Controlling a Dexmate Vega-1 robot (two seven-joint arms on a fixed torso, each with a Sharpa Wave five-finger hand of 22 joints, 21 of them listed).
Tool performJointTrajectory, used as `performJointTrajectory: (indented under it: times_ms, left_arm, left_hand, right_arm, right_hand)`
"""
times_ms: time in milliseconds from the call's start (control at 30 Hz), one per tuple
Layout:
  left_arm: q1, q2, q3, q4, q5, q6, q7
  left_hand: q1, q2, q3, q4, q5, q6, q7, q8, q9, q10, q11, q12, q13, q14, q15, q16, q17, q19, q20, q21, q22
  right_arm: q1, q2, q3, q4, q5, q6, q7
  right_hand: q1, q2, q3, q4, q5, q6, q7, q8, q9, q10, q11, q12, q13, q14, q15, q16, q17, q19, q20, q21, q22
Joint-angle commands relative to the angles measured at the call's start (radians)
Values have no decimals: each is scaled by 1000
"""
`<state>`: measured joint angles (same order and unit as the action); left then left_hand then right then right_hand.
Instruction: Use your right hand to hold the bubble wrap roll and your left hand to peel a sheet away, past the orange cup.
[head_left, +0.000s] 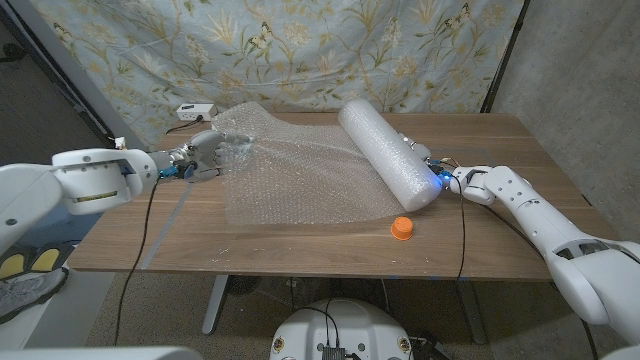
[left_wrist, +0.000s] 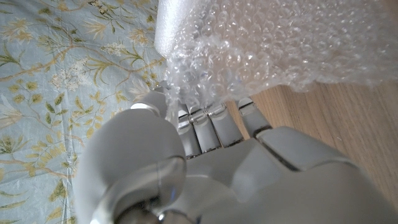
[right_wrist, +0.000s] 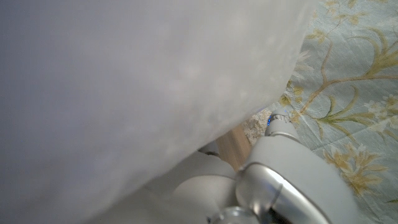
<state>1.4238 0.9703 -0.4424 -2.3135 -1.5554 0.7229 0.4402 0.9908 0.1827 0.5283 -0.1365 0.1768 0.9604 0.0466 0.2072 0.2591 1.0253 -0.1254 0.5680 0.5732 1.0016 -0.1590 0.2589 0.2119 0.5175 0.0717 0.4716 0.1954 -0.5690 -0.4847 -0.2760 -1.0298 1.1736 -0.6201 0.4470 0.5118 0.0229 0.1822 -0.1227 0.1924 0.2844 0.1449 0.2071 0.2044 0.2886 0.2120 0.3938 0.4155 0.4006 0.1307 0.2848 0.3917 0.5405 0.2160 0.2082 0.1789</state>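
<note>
Bracing the roll (head_left: 393, 151) w/ right hand (head_left: 448, 177) at its near end, toward the desk's (head_left: 300, 245) right side, presumably so the roll can't spin or slide while the sheet gets pulled; roll lying diagonally from desk's back-middle toward front-right. Fingers of that hand mostly hidden behind the roll in head view, so spread or pressed: cannot tell; just touching or pushing against the roll's end. Pinching the sheet's (head_left: 300, 170) far corner w/ left hand (head_left: 203, 157), near the desk's left edge, lifted a bit off the surface, prob. to keep the sheet taut and peeling away. Sheet lying unrolled across the desk's middle, attached to the roll along its right side. Cup (head_left: 402, 228) sitting near the front edge, just in front of the roll's near end, apart from the sheet; free corner already well past it toward the left, so peel looking largely done. Showing in left wrist view what head view cannot: fingers (left_wrist: 205, 121) held close together, side by side, tips buried in bunched wrap (left_wrist: 273, 43). Showing in right wrist view a blurred close-up of the roll (right_wrist: 137, 87) hard against the hand (right_wrist: 280, 180), with the thumb plainly visible beside it. Giving overall layout in head view alone.
</note>
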Motion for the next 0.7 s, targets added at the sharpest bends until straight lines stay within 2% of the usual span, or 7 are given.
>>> performJointTrajectory:
  times_ms: [33, 333, 500, 700]
  left_arm:
    - [17, -38, -29, -1, 50, 28, -35]
    - [12, -53, -11, 14, 92, 19, -56]
    - [-14, -72, 64, 37, 142, -35, -75]
    - [-78, -72, 165, 62, 163, -77, -55]
  left_hand:
    - [6, 2, 4, 7, 1, -25, 20, 2, 3, 12, -42, -1, 4, -2, 2, -2, 1, -3, 0, 6, 3]
    - [4, 1, 4, 9, 1, -28, 19, 1, 3, 14, -41, -3, 1, -2, 2, -3, 2, -4, 0, 7, 3]
    - [4, 1, 4, 9, 1, -26, 16, 2, 3, 16, -44, -3, 0, -1, -1, -2, 2, -4, -3, 9, 3]
    - [4, 1, 2, 10, 1, -17, 16, 4, 2, 19, -46, -3, 0, 9, -8, 6, 8, -1, -6, 11, 3]
  right_arm:
    - [4, 6, -9, 3, -1, 9, 4]
    - [27, 22, -20, 38, -10, 15, 18]
    - [38, 27, -25, 52, -17, 15, 27]
    - [51, 23, -24, 54, -24, 17, 32]
  right_hand:
    - [-3, 1, 5, -6, -2, 10, 9, 4, 3, 5, 6, 0, 3, 1, -5, -2, 3, -6, 1, -3, 6]
    - [-3, 2, 6, -7, -2, 13, 8, 4, 2, 6, 6, -1, 5, 3, -5, -2, 3, -6, 1, -3, 6]
    - [-3, 2, 7, -8, -2, 14, 9, 4, 2, 6, 6, -2, 6, 2, -7, -2, 3, -5, 1, -3, 6]
    - [-3, 2, 7, -8, -2, 15, 9, 4, 2, 7, 6, -3, 7, 3, -7, -2, 2, -4, 1, -2, 6]
